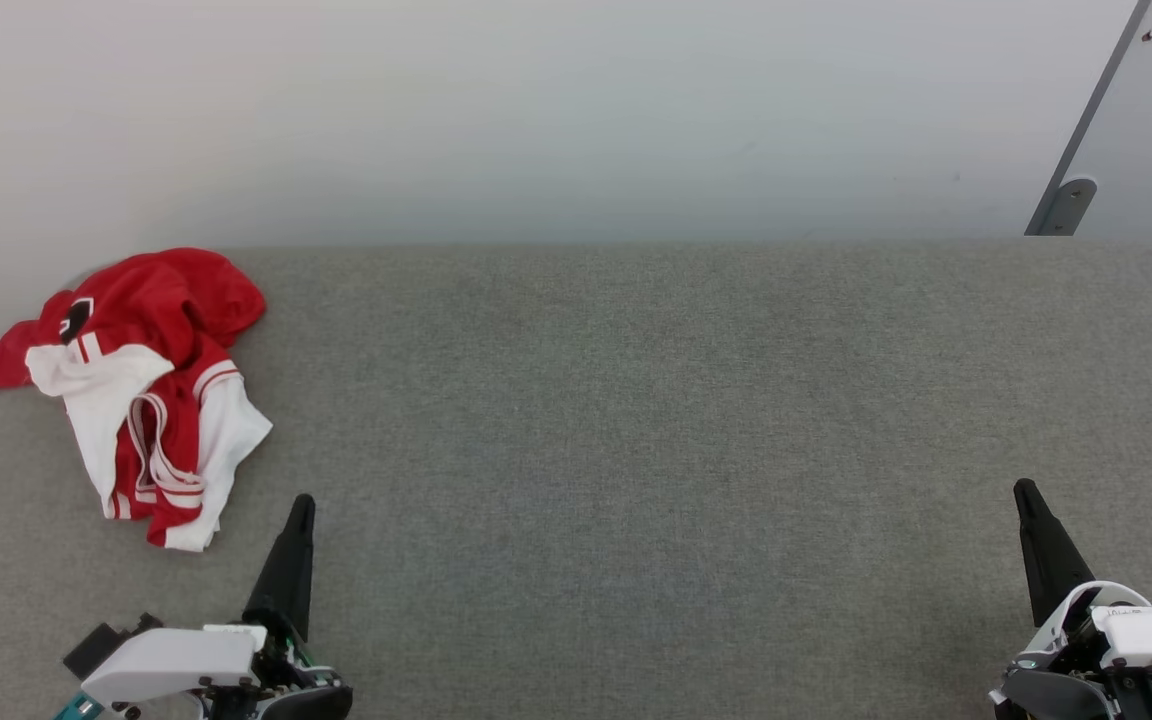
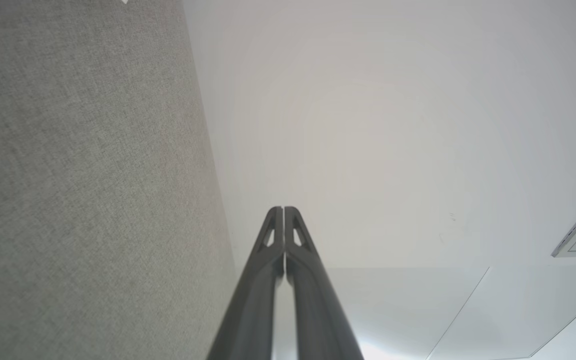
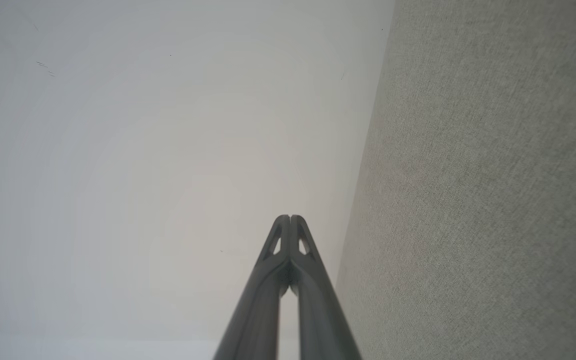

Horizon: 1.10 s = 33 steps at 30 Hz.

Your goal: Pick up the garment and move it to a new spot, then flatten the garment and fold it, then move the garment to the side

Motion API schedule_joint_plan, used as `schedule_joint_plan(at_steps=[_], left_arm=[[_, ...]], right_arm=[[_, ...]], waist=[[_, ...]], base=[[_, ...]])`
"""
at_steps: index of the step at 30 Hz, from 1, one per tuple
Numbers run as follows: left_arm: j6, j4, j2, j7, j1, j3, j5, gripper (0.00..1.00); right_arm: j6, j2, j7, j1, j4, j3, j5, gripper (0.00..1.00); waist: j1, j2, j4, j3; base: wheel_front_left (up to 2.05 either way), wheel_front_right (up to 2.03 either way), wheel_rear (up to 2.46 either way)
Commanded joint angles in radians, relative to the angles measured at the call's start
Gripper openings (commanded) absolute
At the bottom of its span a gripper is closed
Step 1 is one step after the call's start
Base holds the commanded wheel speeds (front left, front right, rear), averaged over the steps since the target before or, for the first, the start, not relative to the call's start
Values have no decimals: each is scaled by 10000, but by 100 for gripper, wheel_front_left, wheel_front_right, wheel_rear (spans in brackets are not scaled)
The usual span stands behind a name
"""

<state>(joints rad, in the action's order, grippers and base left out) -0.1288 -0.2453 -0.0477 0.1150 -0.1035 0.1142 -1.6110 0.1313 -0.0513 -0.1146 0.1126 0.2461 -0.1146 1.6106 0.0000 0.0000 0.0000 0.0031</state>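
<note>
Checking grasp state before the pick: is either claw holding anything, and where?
Nothing is held. The left claw and right claw are both shut empty; the garment lies crumpled on the grey surface, apart from both.

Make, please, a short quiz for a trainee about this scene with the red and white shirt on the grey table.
1. True or false: the crumpled red jersey shirt with white sleeves lies neatly folded in the middle of the grey fabric table.
2. Of the left gripper and the right gripper, which is nearer the shirt? A) left B) right C) both equally near
3. Fill in: the dark fingers of both grippers are ____ (open or shut).
Key: 1 false; 2 A; 3 shut.
</note>
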Motion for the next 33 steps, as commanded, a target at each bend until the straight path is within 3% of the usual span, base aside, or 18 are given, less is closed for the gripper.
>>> schedule_joint_plan(at_steps=[1, 29, 30, 33], left_arm=[[-45, 22, -3, 14, -90, 18, -40, 0], [2, -24, 6, -1, 15, -5, -4, 0], [4, -81, 21, -10, 59, -13, -6, 100], [13, -369, 93, -13, 326, -32, -7, 100]], right_arm=[[-11, 27, -7, -87, -24, 2, 47, 0], [2, -2, 5, -5, 31, 4, -5, 0], [0, 6, 8, -37, 101, 9, -6, 100], [0, 46, 16, -261, 376, 19, -6, 100]], waist=[[0, 0, 0, 0], [0, 0, 0, 0], [0, 0, 0, 0], [0, 0, 0, 0]], base=[[0, 0, 0], [0, 0, 0], [0, 0, 0], [0, 0, 0]])
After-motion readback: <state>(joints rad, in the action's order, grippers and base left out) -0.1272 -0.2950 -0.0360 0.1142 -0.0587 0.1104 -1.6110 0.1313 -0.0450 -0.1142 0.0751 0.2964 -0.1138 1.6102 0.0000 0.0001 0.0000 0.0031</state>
